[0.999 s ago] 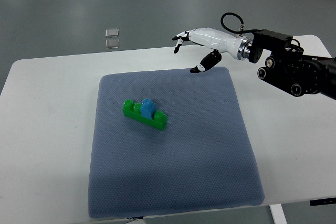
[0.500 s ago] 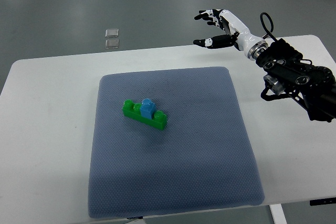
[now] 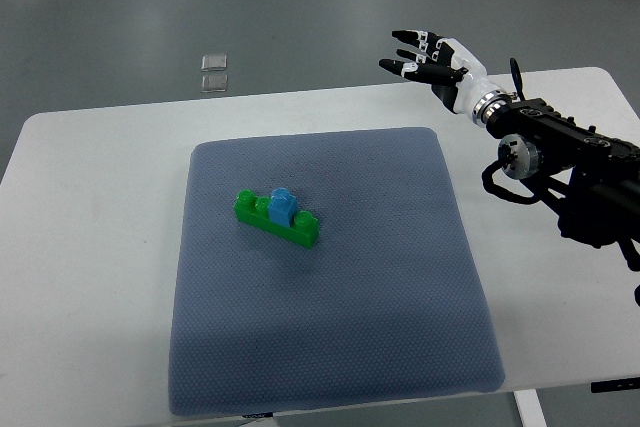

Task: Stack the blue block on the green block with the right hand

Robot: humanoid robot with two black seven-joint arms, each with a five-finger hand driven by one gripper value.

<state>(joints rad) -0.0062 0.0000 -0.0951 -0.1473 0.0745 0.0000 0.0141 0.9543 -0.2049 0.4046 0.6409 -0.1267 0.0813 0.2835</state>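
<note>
Blue block (image 3: 282,205): you see it sitting on top of the green block (image 3: 277,219), near the middle of its length.
Green block: it lies on the blue-grey mat (image 3: 330,347), in the left half, set at a slant.
Mat: it covers the middle of the white surface (image 3: 80,247).
Right hand (image 3: 430,55): you find it well apart from the blocks, above the far edge of the surface, fingers (image 3: 404,53) stretched out and spread, holding nothing.
Right arm (image 3: 560,162): it enters from the right edge, black, with the wrist pointing to the upper left.
</note>
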